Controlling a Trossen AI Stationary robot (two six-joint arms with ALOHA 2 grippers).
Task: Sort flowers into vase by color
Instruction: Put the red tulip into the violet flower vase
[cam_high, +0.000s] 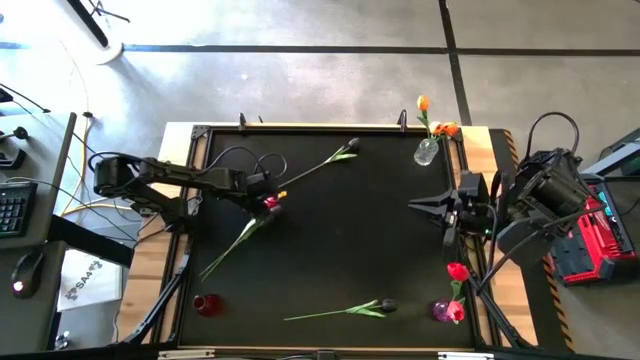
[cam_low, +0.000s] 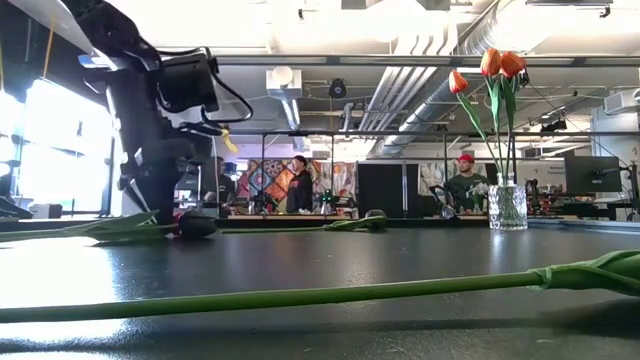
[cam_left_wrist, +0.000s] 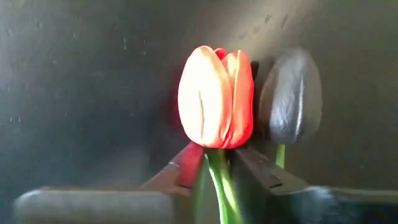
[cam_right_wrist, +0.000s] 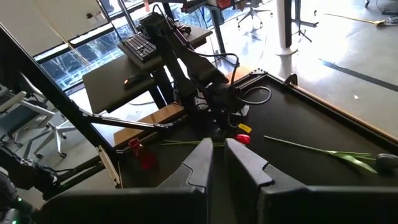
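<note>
The middle of the table (cam_high: 350, 235) lies bare and passable. Tulips (cam_high: 330, 162) lie along its far and near parts. Vases stand in three corners: clear (cam_high: 427, 150), purple (cam_high: 443, 311), red (cam_high: 207, 304). The right gripper (cam_high: 412, 206) waits by the right edge.

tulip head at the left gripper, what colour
Red-orange tulip head, clearest in the left wrist view.

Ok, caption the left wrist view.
Left pincer closed around a red tulip's stem above the black table.
</note>
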